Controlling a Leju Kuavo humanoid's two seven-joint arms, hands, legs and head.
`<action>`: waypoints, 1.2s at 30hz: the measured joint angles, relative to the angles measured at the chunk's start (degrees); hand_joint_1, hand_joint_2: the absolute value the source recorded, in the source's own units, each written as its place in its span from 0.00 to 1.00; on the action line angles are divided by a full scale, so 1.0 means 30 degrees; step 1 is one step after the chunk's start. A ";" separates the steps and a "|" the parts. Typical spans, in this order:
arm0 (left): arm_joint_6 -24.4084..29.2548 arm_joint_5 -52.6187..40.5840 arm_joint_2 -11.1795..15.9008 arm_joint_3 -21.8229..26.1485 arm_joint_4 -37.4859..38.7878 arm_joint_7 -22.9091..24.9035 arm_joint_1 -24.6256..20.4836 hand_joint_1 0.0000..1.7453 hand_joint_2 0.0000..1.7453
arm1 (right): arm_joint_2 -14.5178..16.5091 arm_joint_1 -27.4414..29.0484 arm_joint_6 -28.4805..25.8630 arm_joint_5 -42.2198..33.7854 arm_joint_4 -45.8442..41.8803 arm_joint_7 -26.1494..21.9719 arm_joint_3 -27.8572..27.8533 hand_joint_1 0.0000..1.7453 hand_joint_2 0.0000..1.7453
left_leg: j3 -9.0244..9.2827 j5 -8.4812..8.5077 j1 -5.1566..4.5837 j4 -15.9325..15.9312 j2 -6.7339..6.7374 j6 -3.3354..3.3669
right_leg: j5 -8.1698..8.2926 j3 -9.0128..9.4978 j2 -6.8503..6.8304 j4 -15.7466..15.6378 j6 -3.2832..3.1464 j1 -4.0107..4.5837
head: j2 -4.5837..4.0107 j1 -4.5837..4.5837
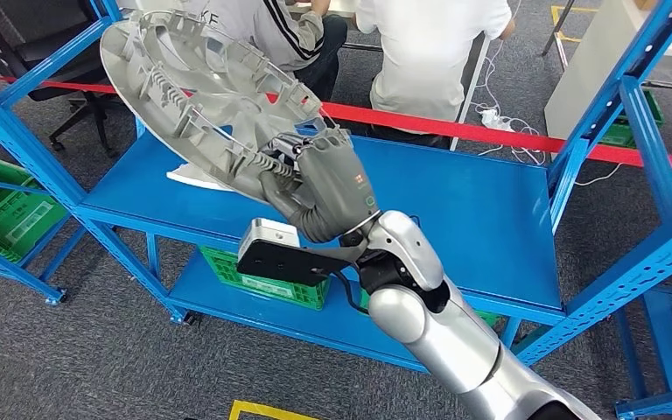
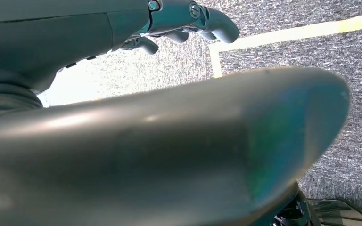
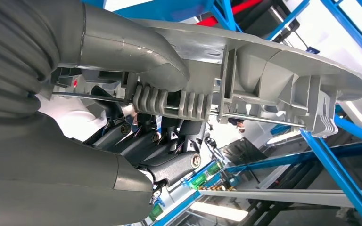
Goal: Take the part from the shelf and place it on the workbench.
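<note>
The robot's right hand (image 1: pixel 328 188) grips the part (image 1: pixel 210 96), a large round grey plastic disc with ribs and clips moulded on the side that faces us. It holds the disc by its lower rim, tilted up on edge above the left half of the blue shelf (image 1: pixel 455 210), clear of the shelf board as far as I can see. In the right wrist view the thick grey thumb (image 3: pixel 136 52) presses on one face of the part (image 3: pixel 264 70) while the darker fingers (image 3: pixel 169 155) curl against the ribbed side, so the fingers are clamped on the rim. A flat white piece (image 1: pixel 197 178) lies on the shelf board near its left edge, just under the raised disc. On the lower shelf level, near the front edge, sits a green crate (image 1: pixel 262 280), partly hidden by the wrist camera housing. Another green crate (image 1: pixel 4 210) stands on the neighbouring rack to the left. Behind the shelf runs a red tape barrier (image 1: pixel 490 133), and beyond it two people (image 1: pixel 429 52) sit with their backs turned. The left hand (image 2: pixel 184 19) hangs over grey carpet with a yellow floor line (image 2: pixel 287 33); its fingers are loosely curled with nothing in them, a little apart from one another.
</note>
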 joint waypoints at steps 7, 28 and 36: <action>-0.0036 -0.0224 0.0000 0.0000 0.0000 -0.0056 -0.0006 0.00 0.25 | -0.0007 0.0036 -0.0461 0.0473 -0.0507 -0.0306 0.0389 1.00 1.00 | 0.0001 -0.0001 -0.0001 0.0000 0.0001 0.0000 | -0.0001 -0.0004 0.0001 0.0000 -0.0001 0.0001 | 0.0000 0.0000; -0.0202 -0.0264 0.0015 0.0370 -0.0007 -0.0362 0.0095 0.00 1.00 | -0.0719 0.1139 -0.1415 0.1117 -0.2632 -0.0011 0.1714 1.00 1.00 | 0.0009 -0.0005 -0.0006 0.0001 0.0012 0.0003 | -0.0001 -0.0004 0.0011 -0.0008 0.0001 0.0000 | 0.0000 0.0000; -0.0665 0.0171 -0.0027 0.0911 -0.0007 -0.0583 0.0128 0.00 1.00 | -0.0566 0.1168 -0.0925 0.1013 -0.2798 -0.0064 0.1745 1.00 1.00 | 0.0007 -0.0004 -0.0006 0.0000 0.0010 0.0003 | 0.0000 -0.0001 0.0008 -0.0007 0.0002 0.0000 | 0.0000 0.0000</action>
